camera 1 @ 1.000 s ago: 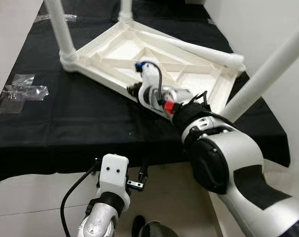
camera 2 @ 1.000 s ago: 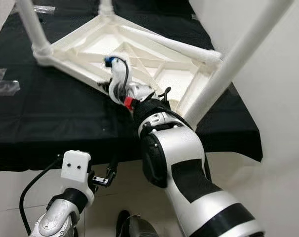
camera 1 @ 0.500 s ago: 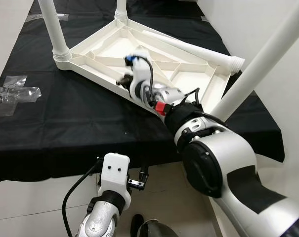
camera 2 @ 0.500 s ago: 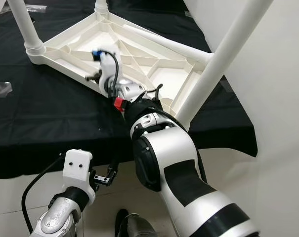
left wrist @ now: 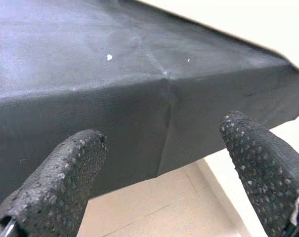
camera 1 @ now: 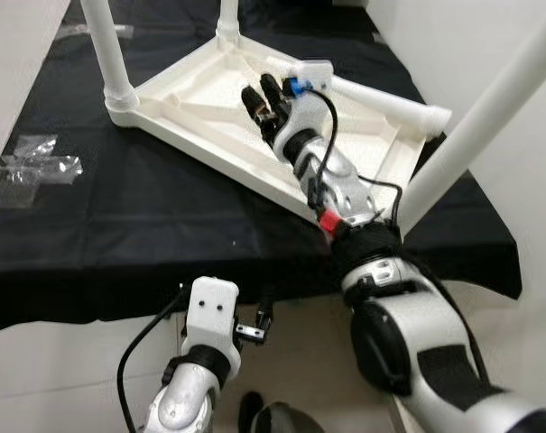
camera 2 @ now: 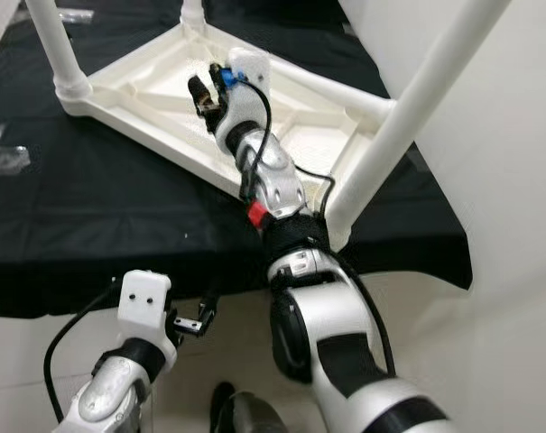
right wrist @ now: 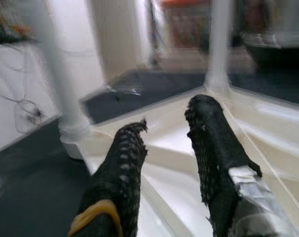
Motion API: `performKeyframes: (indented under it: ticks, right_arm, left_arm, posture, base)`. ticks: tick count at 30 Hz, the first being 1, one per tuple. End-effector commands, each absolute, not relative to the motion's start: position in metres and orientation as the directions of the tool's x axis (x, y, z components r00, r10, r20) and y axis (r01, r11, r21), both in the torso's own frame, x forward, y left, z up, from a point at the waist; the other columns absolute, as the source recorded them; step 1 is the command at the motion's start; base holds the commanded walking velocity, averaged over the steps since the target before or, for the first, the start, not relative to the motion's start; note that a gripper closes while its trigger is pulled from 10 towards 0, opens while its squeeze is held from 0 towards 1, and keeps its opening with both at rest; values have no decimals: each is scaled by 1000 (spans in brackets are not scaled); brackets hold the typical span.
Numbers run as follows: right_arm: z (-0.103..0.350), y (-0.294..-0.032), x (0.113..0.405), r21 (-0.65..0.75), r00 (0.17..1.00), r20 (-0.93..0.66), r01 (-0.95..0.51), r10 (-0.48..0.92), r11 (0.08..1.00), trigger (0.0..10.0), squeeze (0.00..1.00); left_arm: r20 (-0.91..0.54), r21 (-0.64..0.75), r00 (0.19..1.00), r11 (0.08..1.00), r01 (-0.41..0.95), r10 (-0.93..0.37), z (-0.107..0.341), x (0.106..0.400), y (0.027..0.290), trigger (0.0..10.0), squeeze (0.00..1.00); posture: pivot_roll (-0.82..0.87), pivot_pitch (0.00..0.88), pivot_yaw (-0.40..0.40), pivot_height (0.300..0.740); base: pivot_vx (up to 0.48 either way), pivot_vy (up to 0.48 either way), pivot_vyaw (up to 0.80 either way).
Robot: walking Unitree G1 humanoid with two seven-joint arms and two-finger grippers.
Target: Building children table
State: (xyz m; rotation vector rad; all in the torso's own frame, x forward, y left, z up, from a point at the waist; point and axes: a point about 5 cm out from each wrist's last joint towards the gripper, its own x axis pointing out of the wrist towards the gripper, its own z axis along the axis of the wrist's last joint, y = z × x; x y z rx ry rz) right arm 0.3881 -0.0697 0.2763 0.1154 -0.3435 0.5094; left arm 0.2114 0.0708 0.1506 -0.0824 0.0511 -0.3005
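right wrist view: right gripper (right wrist: 164, 143) fingers slightly parted (empty) — above upturned table (camera 1: 209, 99) underside.

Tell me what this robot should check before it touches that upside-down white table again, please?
1. Table top lies flat, upside down, on the black cloth: ok.
2. Legs fitted: three stand upright in their corners; the fourth leg lies loose across the frame: not ok.
3. Right gripper empty and free to grasp: ok, fingers apart above the ribs, holding nothing.
4. Left gripper out of the way: ok, open, low by the cloth's front edge.
5. Empty corner socket ready for the loose leg: cannot tell, it is partly hidden.
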Motion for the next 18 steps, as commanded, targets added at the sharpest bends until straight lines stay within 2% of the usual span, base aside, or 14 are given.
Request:
performKeyframes:
  ticks: [1,7,14,16,18]
  right_arm:
    - [259,-84,372,-39,792,349,-523,502,852,10000,0]
    - [236,-107,338,-108,759,379,-531,529,840,10000,0]
    - [233,-112,321,-114,762,372,-529,530,841,10000,0]
    - [220,-128,302,-227,779,347,-470,522,853,10000,0]
    - [215,-132,297,-264,786,337,-450,519,853,10000,0]
  left_arm:
    - [-59,-99,951,950,298,-304,144,212,71,10000,0]
    - [-68,-81,949,950,302,-307,138,219,79,10000,0]
    - [-72,-72,948,949,307,-312,135,222,81,10000,0]
    - [-69,-62,948,949,308,-312,133,226,83,10000,0]
    - [-68,-59,948,949,309,-312,133,227,84,10000,0]
  posture:
    - [0,172,-116,740]
    - [3,142,-85,740]
    - [3,138,-83,740]
    - [15,127,-71,740]
    - [15,127,-71,740]
  base:
    - [0,0,0]
    - [0,0,0]
    - [0,0,0]
    - [0,0,0]
    - [0,0,0]
